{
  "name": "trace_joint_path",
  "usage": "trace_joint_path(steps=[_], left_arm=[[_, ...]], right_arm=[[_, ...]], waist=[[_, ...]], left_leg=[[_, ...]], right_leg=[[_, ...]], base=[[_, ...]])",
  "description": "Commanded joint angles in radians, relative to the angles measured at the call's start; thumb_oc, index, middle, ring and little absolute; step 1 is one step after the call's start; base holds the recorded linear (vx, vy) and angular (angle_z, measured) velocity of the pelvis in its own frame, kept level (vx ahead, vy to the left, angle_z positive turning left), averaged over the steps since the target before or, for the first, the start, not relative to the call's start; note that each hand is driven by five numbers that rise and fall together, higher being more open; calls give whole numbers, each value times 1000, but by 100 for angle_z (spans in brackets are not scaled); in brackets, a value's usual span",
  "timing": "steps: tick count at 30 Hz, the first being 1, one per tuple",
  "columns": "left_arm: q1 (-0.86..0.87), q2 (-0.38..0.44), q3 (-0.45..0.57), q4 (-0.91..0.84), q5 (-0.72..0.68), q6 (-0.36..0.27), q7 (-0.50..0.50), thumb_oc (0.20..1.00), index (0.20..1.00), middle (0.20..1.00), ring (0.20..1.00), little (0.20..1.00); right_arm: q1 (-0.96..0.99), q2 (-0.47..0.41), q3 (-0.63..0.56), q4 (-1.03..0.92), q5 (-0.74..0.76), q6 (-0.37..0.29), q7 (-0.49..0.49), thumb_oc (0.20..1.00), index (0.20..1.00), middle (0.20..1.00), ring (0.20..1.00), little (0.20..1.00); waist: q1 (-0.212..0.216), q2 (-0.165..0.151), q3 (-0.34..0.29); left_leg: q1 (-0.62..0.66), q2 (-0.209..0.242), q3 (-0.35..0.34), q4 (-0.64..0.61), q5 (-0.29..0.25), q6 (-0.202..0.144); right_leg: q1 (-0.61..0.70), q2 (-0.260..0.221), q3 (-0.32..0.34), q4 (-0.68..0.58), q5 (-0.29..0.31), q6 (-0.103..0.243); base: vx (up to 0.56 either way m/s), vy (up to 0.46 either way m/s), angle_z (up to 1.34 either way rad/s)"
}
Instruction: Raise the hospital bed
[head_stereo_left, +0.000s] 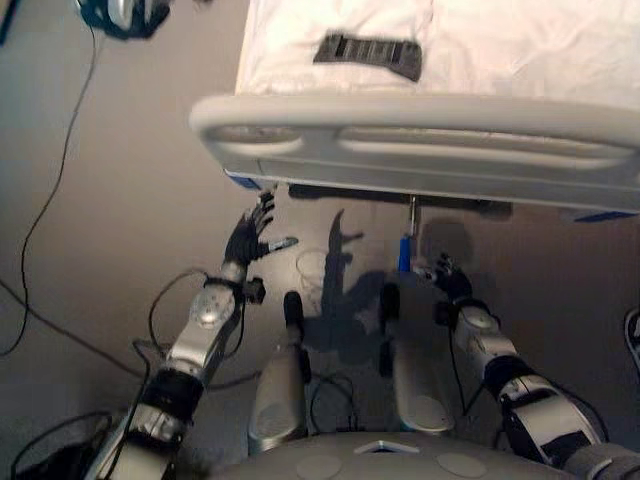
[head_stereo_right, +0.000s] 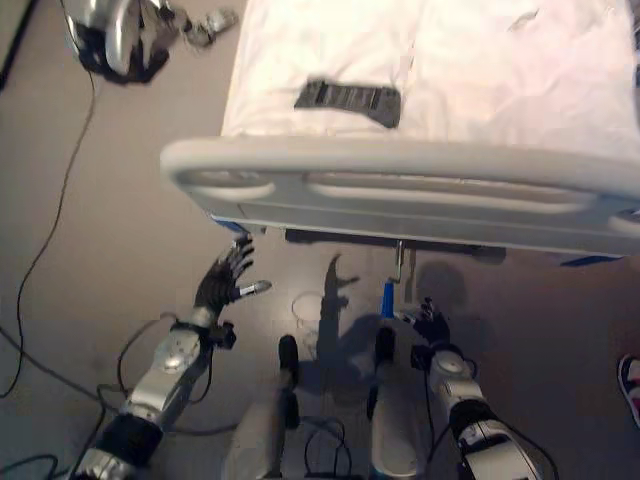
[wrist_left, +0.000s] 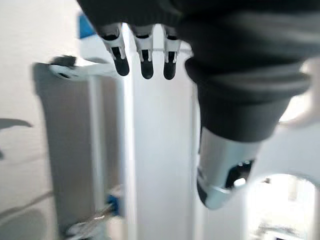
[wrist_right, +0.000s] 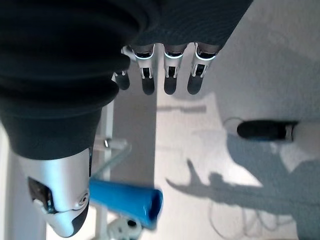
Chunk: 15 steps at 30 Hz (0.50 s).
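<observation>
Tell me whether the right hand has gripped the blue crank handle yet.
Not yet. The right hand is open, fingers straight, with the blue handle beside its thumb, ungrasped.

Open floor (head_stereo_left: 130, 200) below overhanging footboard (head_stereo_left: 420, 145).

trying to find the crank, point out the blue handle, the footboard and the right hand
blue handle (wrist_right: 125, 201), right wrist view, middle of the blue grip
footboard (head_stereo_left: 420, 130), left eye view, top rail
right hand (head_stereo_right: 432, 325), right eye view, back of the hand, beside the handle
</observation>
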<state>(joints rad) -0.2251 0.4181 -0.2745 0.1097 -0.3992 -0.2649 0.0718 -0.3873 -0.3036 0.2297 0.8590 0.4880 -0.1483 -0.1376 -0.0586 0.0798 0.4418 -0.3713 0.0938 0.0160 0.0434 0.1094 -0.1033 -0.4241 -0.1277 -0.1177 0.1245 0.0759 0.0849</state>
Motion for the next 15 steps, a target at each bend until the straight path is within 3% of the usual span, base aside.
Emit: trace_joint_path(steps=[1, 8, 15], left_arm=[[-46, 30, -12, -127, -10, -60, 38, 1000, 1000, 1000, 1000, 1000], [-141, 70, -32, -276, 35, -70, 78, 1000, 1000, 1000, 1000, 1000], [-203, 74, -45, -364, 79, -77, 121, 1000, 1000, 1000, 1000, 1000]], right_arm=[[-19, 21, 1, -29, 86, -37, -8, 1000, 1000, 1000, 1000, 1000], [-123, 34, 23, -37, 159, -50, -34, 1000, 1000, 1000, 1000, 1000], [-165, 48, 43, -89, 213, -63, -43, 1000, 1000, 1000, 1000, 1000]], waist=[[4, -51, 2], [3, -25, 78], [0, -14, 78]], left_leg=[[-61, -43, -17, 97, -37, 28], [-169, -53, -22, 114, -26, 29], [-313, -65, -24, 157, -30, 30]], right_leg=[[-66, -18, 7, 66, -12, 50], [-191, -22, 19, 95, 7, 54], [-311, -33, 24, 103, 18, 57]], base=[[-125, 18, 8], [-69, 42, 5], [-4, 18, 0]])
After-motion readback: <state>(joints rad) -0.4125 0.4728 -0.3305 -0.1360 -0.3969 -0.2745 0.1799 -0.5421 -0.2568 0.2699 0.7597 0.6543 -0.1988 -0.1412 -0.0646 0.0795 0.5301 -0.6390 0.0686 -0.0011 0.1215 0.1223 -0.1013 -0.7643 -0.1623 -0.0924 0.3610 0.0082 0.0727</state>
